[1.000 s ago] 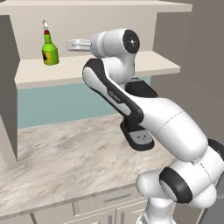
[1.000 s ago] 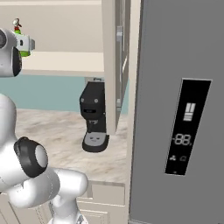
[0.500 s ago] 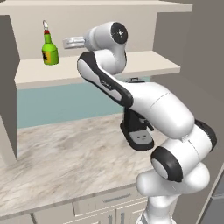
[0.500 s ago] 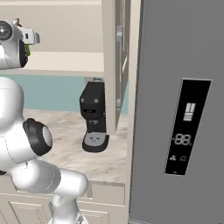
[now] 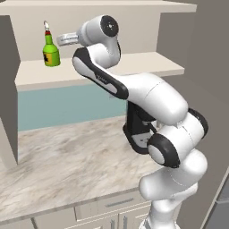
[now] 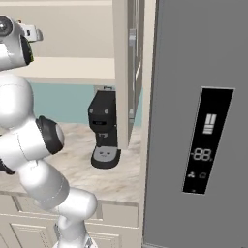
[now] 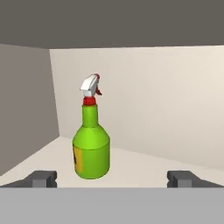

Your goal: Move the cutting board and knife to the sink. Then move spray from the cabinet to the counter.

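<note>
The spray (image 5: pixel 51 52), a small green bottle with a white and red nozzle, stands upright on the left part of the shelf in the beige open cabinet (image 5: pixel 134 63). My gripper (image 5: pixel 60 40) is level with the bottle's neck, just to its right and not touching it. In the hand view the spray (image 7: pixel 91 146) stands ahead, left of centre. There my gripper (image 7: pixel 113 179) is open, with its fingertips (image 7: pixel 41 178) wide apart and nothing between them. The beige marble counter (image 5: pixel 62 156) lies below the shelf. The cutting board, knife and sink are out of view.
A black coffee machine (image 6: pixel 103 130) stands on the counter under the shelf, partly behind my arm (image 5: pixel 134 130). A tall grey fridge (image 6: pixel 193 121) with a display panel closes off the right side. The cabinet's side wall (image 5: pixel 8 89) stands at the left.
My arm has swung its hand leftward along the shelf, closer to the spray. The bottle has not moved and the jaws stay open.
</note>
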Controlling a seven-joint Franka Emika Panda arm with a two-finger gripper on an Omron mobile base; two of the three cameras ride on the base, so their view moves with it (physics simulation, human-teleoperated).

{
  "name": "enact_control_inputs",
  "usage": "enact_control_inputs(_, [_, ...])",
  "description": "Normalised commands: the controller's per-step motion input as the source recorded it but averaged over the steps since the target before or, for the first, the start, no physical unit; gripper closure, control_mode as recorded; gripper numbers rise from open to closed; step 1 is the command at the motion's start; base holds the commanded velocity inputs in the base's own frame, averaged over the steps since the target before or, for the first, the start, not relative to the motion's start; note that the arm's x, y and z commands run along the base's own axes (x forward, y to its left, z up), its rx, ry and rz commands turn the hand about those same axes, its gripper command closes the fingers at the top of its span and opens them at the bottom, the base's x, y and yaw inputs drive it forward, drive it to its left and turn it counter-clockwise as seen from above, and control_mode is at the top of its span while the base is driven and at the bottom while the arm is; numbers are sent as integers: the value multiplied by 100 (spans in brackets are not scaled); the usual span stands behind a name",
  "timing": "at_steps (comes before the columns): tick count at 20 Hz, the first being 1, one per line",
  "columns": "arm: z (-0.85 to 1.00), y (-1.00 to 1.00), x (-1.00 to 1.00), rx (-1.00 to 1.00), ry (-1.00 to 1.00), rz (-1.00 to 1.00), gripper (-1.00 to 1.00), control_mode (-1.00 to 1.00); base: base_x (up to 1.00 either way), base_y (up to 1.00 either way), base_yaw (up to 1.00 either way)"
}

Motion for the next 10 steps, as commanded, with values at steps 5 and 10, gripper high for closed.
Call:
enact_control_inputs(5, [4,37,19,0,0,0,-100,-100,0,0,0])
enact_control_inputs(10, [0,29,21,0,0,0,-100,-100,0,0,0])
